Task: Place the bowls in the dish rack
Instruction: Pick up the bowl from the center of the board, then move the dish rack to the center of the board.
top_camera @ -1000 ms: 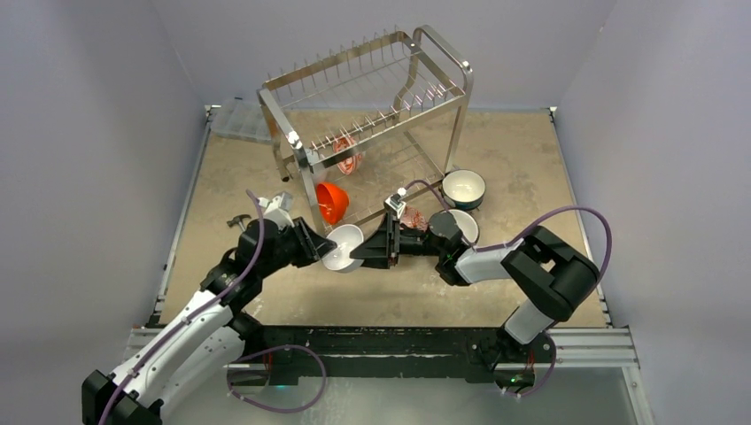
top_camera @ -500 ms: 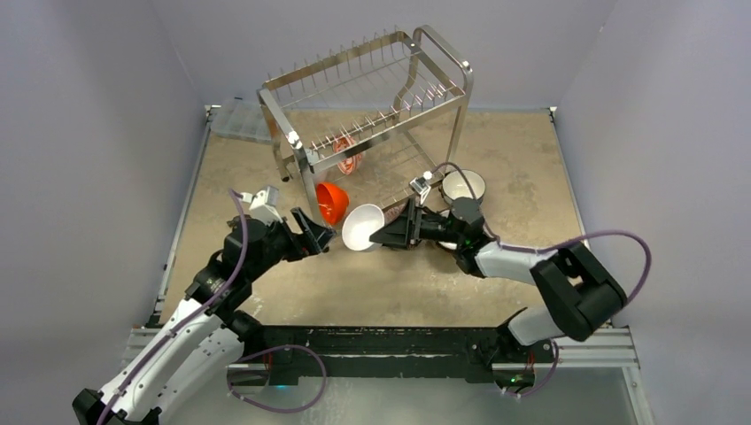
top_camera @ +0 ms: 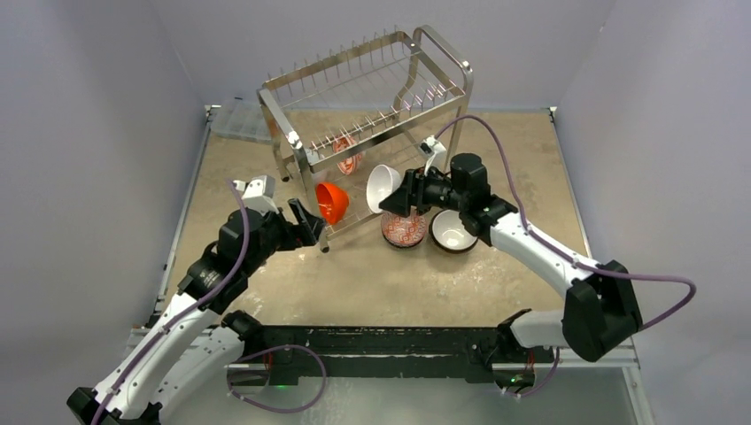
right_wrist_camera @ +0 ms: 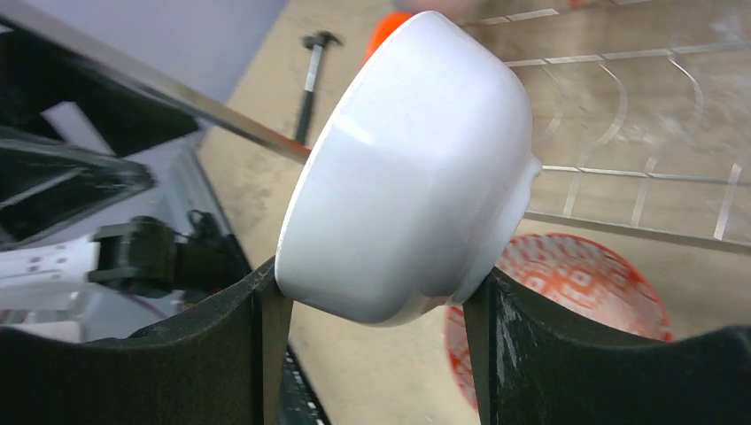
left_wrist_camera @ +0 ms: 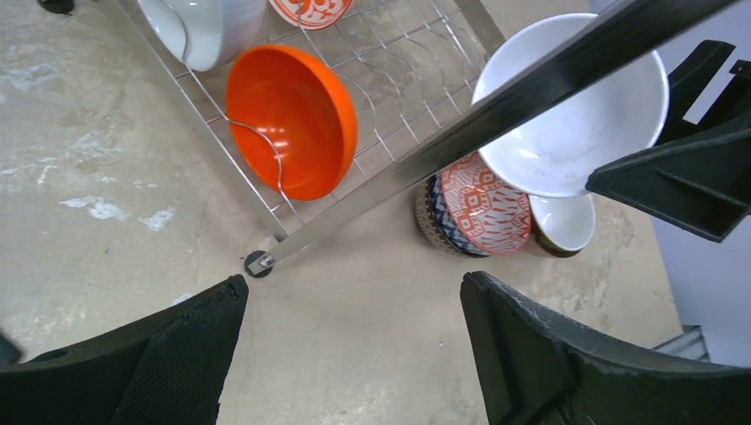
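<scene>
White bowl (top_camera: 381, 188) in right end effector (top_camera: 392, 198), seemingly at dish rack (top_camera: 293, 140) edge.

White bowl (top_camera: 383, 187), orange bowl (top_camera: 330, 202), red-patterned bowl (top_camera: 404, 230); the dish rack (top_camera: 367, 97) is silvery.

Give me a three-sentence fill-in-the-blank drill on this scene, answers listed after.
The right gripper clamps the white bowl, while the left gripper holds ____.
The orange bowl stands in the ____ tier of the dish rack.
The red-patterned bowl beside the rack rests on the ____.
Missing words: nothing; lower; table.
</scene>
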### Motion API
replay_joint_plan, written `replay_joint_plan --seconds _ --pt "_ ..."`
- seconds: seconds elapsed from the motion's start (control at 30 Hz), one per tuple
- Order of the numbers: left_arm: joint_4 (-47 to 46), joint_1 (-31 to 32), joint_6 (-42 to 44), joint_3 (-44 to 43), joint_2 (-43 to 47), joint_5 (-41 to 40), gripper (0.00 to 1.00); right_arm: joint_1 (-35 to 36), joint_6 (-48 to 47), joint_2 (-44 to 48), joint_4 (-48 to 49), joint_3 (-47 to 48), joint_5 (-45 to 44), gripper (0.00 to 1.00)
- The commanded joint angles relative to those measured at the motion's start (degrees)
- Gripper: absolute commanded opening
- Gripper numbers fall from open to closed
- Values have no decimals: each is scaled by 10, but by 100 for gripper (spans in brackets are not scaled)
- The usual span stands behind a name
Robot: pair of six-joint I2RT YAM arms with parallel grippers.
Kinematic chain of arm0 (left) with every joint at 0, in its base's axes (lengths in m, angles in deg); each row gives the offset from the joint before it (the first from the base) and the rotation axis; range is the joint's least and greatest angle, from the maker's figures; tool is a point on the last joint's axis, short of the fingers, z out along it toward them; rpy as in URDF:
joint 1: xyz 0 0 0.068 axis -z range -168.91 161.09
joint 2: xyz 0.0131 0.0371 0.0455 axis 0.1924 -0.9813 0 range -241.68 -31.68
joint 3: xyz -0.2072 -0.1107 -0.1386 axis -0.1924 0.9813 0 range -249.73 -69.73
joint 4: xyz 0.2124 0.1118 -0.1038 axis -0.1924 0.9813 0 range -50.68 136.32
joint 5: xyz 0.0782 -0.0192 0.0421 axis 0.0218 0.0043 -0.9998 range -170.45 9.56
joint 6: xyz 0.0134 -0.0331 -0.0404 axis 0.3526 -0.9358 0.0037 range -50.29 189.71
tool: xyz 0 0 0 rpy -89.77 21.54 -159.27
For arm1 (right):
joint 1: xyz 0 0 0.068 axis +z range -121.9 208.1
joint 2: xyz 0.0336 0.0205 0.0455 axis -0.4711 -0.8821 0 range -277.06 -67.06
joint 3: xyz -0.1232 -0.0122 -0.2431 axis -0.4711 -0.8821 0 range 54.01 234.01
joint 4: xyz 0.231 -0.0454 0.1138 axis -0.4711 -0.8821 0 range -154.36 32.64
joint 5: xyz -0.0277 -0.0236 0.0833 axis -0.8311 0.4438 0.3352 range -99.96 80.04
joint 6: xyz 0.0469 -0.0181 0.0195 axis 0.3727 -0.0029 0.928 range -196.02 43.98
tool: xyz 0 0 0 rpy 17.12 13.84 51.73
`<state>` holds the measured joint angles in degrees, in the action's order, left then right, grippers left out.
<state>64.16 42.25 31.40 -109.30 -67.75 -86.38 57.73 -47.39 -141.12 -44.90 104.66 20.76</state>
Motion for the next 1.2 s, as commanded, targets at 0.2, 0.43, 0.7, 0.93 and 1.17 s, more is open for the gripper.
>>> replay_joint_plan --seconds 0.2,0.43,0.7,0.93,1.17 --pt "81 1 122 -70 -48 -93 99 -13 -106 -95 -16 56 -58 0" --pt "65 1 141 -46 -57 -88 99 -13 -153 -138 18 97 -115 0" --pt "55 1 147 -36 -45 -83 99 -12 -202 -190 61 136 -110 0" --pt "50 1 150 -34 -43 -78 99 -12 -221 -218 68 153 -145 0" --pt "50 1 152 -34 -45 -78 99 -10 -208 -248 83 178 -182 0"
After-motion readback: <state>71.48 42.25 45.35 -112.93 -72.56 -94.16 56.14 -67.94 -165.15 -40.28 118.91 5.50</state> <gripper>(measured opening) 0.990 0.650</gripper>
